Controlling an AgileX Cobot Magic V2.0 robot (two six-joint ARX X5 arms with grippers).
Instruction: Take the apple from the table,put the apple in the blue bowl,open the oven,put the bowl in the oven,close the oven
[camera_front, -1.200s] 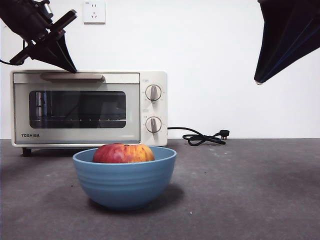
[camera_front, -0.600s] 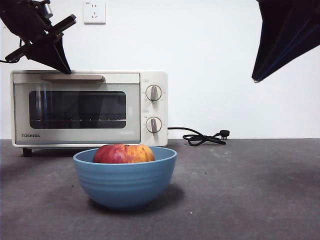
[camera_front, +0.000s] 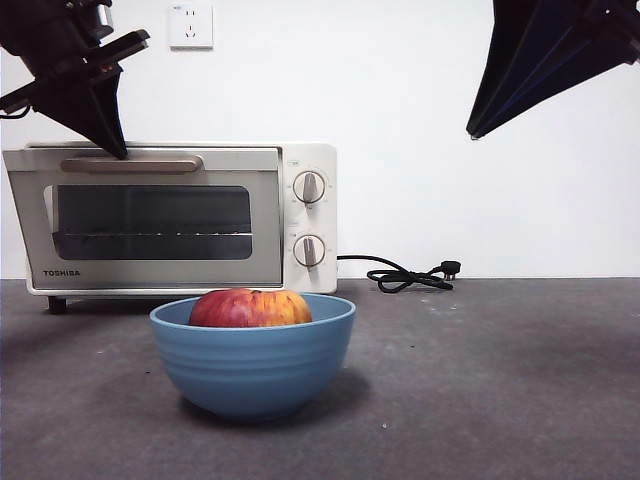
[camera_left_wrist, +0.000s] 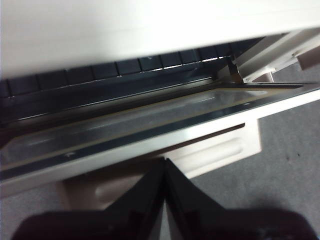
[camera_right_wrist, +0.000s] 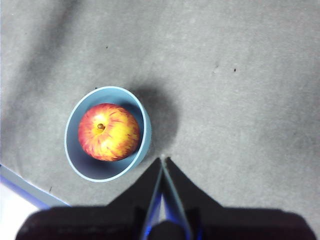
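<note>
Both tools clenched: left tool (camera_front: 112, 148) at oven (camera_front: 170, 218) handle (door ajar), right tool (camera_right_wrist: 163, 161) above bowl (camera_right_wrist: 108, 133).

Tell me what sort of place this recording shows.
Probably a lab bench staged as a kitchen: a toaster oven and a bowl with an apple on a bare grey table against a plain white wall.

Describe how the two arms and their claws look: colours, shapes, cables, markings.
Both are black. The left claw ends in a flat, wedge-shaped pair of jaws tapering to a point, below a blocky black wrist with a thin black cable at the side. The right claw has the same pointed wedge shape; its jaws show a blue sheen along the inner edges. No markings are visible on either.
</note>
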